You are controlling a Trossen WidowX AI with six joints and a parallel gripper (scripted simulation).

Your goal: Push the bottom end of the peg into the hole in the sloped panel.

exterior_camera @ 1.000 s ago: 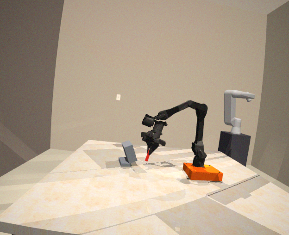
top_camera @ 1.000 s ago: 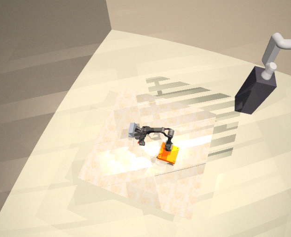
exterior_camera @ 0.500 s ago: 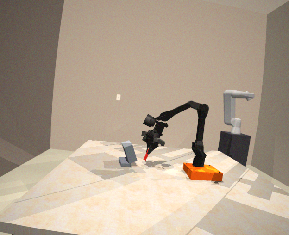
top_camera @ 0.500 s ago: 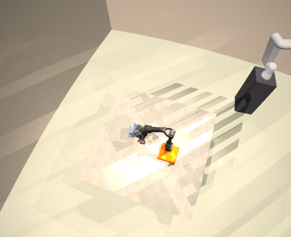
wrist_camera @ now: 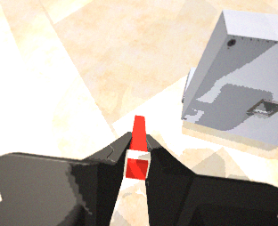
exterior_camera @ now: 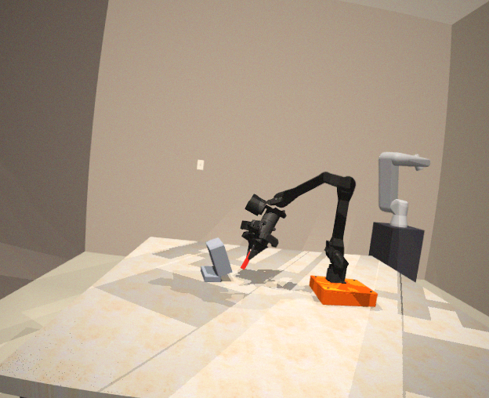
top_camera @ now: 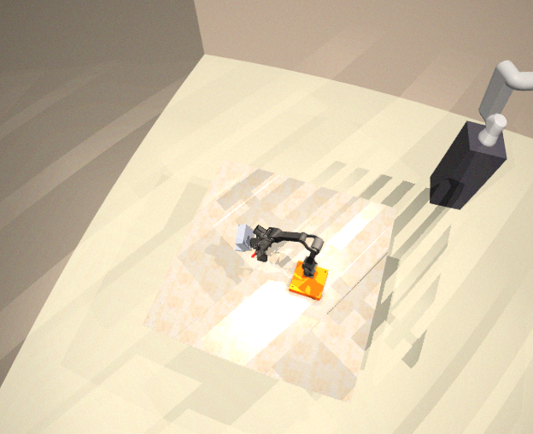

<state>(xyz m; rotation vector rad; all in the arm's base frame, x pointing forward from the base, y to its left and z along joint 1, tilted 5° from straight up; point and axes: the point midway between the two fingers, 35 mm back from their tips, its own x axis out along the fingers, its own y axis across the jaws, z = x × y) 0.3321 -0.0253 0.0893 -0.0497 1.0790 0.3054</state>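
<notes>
The red peg is square in section, with a pale band near its top. My gripper is shut on it and holds it above the table, tilted so that its bottom end points down and toward the panel side. The grey-blue sloped panel stands beyond the peg, with a gap between them. In the wrist view its face is at the right, and the four-sided hole is right of and above the peg. The hole is not visible in the top and exterior views.
The panel has a low foot on its far side. The arm's orange base stands on the table, away from the panel. A grey robot arm on a dark pedestal is well beyond the table.
</notes>
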